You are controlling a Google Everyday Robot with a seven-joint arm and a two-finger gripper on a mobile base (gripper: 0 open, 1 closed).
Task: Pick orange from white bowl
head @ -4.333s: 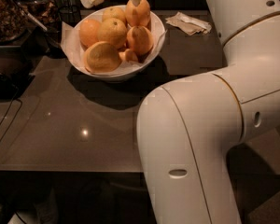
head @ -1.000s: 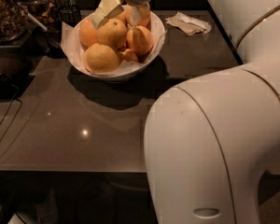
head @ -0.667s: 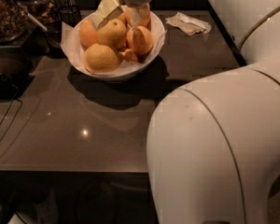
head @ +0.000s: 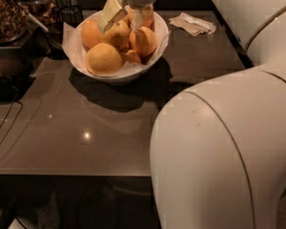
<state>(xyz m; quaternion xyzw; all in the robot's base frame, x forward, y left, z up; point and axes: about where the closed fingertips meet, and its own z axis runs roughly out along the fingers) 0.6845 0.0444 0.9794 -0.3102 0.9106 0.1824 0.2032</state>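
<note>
Fingers (head: 112, 12) spread apart, my gripper (head: 125, 17) hangs over the white bowl (head: 133, 74), straddling the orange (head: 118, 33) at its middle, perhaps touching it, gripping nothing.

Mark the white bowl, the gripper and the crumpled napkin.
white bowl (head: 118, 77), camera view, front outer wall.
gripper (head: 125, 17), camera view, midway between its open fingertips, over the bowl.
crumpled napkin (head: 193, 24), camera view, its middle.
</note>
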